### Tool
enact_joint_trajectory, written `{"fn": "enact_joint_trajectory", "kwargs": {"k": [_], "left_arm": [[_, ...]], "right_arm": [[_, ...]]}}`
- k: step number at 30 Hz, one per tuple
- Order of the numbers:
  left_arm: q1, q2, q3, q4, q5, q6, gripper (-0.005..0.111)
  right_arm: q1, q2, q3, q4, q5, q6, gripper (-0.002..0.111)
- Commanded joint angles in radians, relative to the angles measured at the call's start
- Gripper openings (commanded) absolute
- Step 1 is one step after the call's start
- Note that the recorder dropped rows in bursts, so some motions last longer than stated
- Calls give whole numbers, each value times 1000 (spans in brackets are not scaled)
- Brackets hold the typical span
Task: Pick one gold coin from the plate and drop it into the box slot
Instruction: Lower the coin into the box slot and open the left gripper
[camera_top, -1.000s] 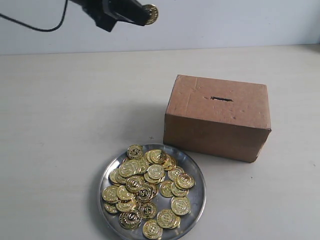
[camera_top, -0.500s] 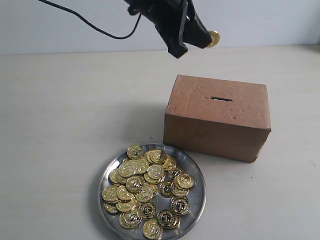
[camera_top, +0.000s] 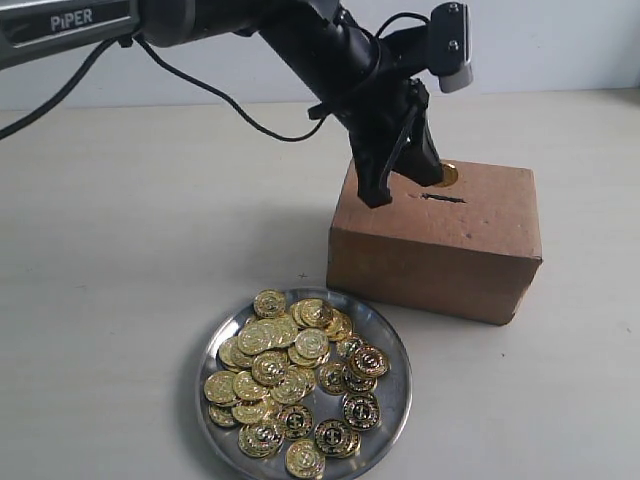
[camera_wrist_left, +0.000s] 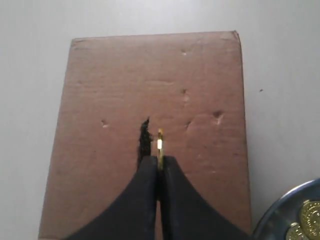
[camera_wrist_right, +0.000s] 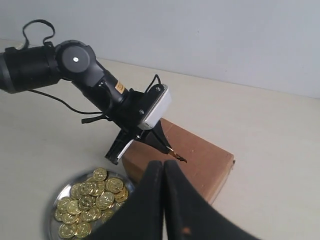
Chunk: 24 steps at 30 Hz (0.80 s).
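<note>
**Pinched gold coin (camera_wrist_left: 160, 145) edge-on beside the slot (camera_wrist_left: 144, 140)**

The plate (camera_top: 398, 395) is sitting nearest, its front rim cut off. Behind it, above the box (camera_top: 440, 250), the left gripper (camera_top: 432, 178) is pinching the gold coin just beside the slot. The right gripper (camera_wrist_right: 163, 167) is hanging pressed together, empty.

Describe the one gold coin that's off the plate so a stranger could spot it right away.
Start at the brown box behind the silver plate. Above its top face, beside the dark slot, the left gripper pinches one gold coin. Unlike the heap on the plate, it is alone, held on edge.
</note>
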Motion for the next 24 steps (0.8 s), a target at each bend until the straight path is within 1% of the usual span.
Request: {"fn": "enact_joint_trajectory", "kwargs": {"k": [1,6,13,24], "left_arm": [[-7,17,-8,-18,-53,34,0],[-7,38,-8,-39,-100,53,0],[-7,59,-8,-54,-69,74,0],[-7,72,-8,-54,-82,74,0]], "right_arm": [[-4,-4,-5,20,-3,-18,0],[-4,-4,-5,51,-3,-37,0],[-4,-4,-5,56,-3,-48,0],[-4,-4,-5,56,-3,-55,0]]}}
